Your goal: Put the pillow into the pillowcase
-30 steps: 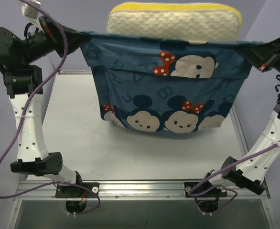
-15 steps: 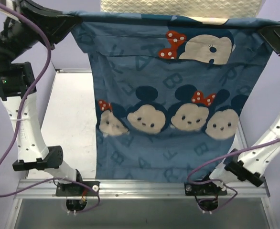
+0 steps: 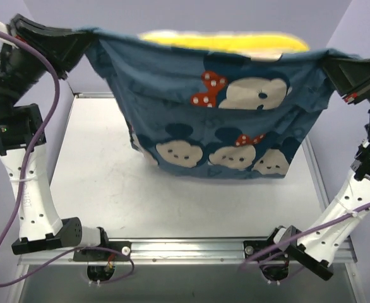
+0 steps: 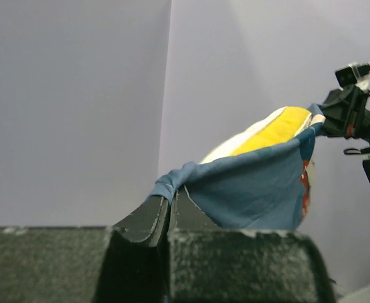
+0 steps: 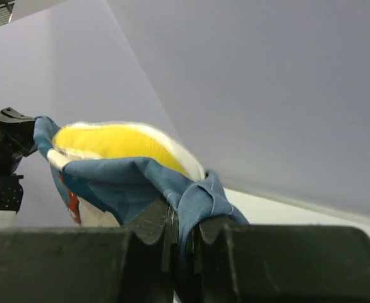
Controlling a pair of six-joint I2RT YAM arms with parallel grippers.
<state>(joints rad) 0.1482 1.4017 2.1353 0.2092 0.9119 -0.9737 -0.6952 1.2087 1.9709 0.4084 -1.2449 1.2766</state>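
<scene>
Hanging over the table point(image 3: 103, 189), the pillowcase point(image 3: 172, 88) was stretched between both claws. The left gripper point(image 3: 89, 39) was clamped on its upper left corner, the right gripper point(image 3: 329, 60) on the upper right. Behind the hem, the pillow point(image 3: 223, 41) sat inside the sack, yellow band showing.

Robotics lab test cell, bare metal table point(image 3: 109, 189), plain lilac walls point(image 3: 191, 16), aluminium mounting rail point(image 3: 185, 247) along edge

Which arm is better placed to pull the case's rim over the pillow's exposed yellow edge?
Right, marginally. The right pincer grips the pillowcase corner beside the yellow edge of the pillow; the left pincer holds its corner farther off.
</scene>
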